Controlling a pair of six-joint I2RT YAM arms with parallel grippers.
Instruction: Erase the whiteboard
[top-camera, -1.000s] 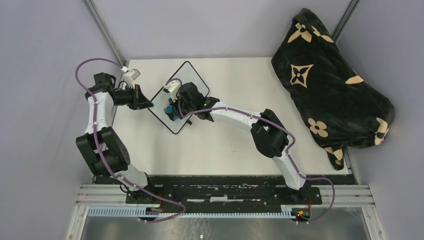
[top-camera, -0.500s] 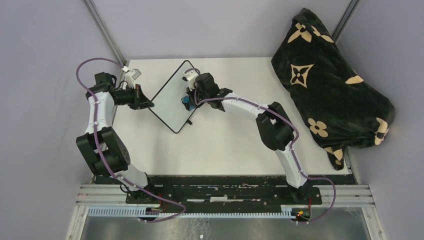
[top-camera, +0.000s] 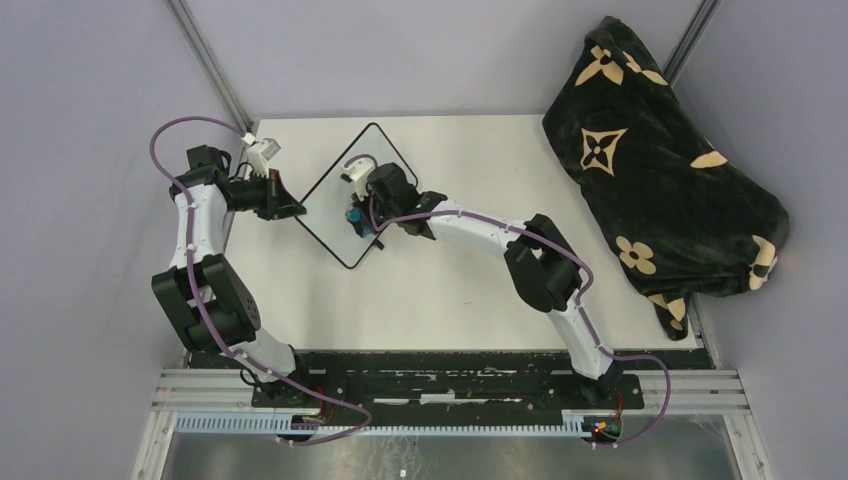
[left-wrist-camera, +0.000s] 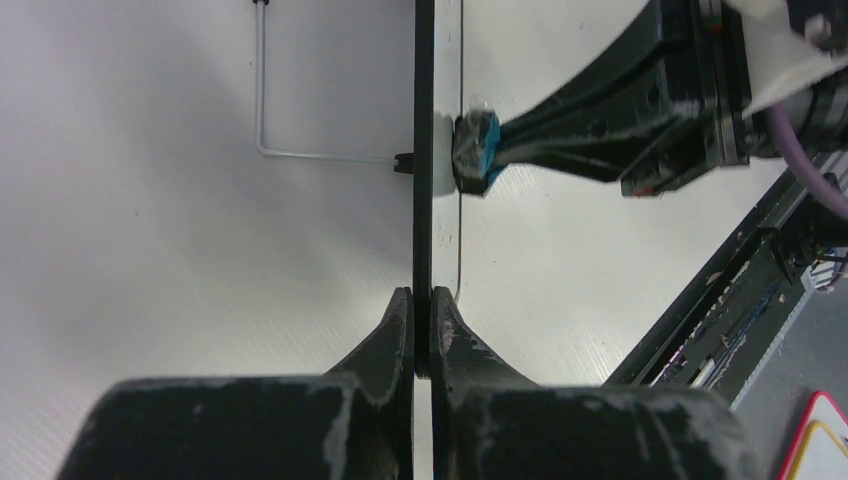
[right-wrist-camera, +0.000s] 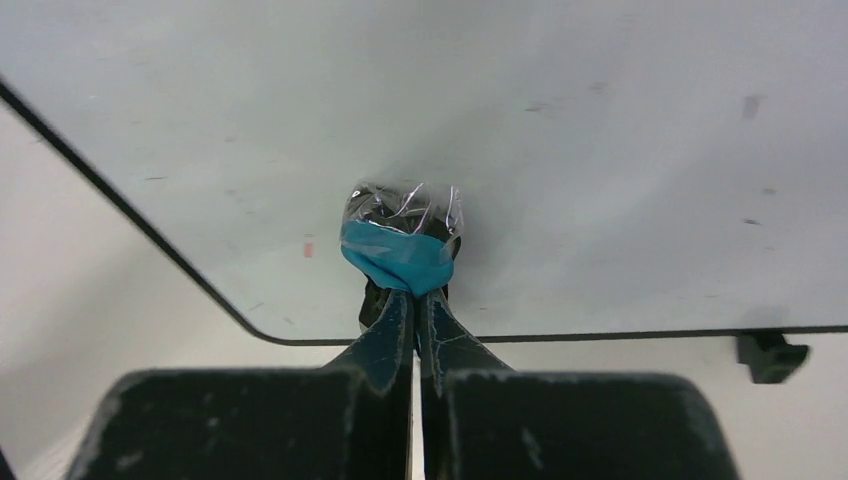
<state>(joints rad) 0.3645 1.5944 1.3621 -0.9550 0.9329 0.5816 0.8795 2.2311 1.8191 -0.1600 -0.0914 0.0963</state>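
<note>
My right gripper (right-wrist-camera: 415, 300) has its jaws pinched shut on the eraser (right-wrist-camera: 400, 240), a small blue-and-black block with a clear crinkled wrap, and the block's face is pressed against the whiteboard (right-wrist-camera: 560, 110) close to its near rounded corner. My left gripper (left-wrist-camera: 422, 305) is clamped on the board's thin black frame, the edge running straight out between the two fingers, so the board is braced from that side while the eraser bears on it from the other.

From above, the board sits turned like a diamond on the far left part of the table (top-camera: 470, 290), between the two grippers. A dark patterned blanket (top-camera: 660, 170) lies heaped well apart at the right edge.

As for progress, I judge the job nearly finished. The surface in the right wrist view reads almost wholly white, with no handwriting on it. What I can make out is a tiny red fleck (right-wrist-camera: 308, 245) just left of the eraser and a few faint grey smudges further out. A short pass over that fleck and the smudges looks like what is left.
</note>
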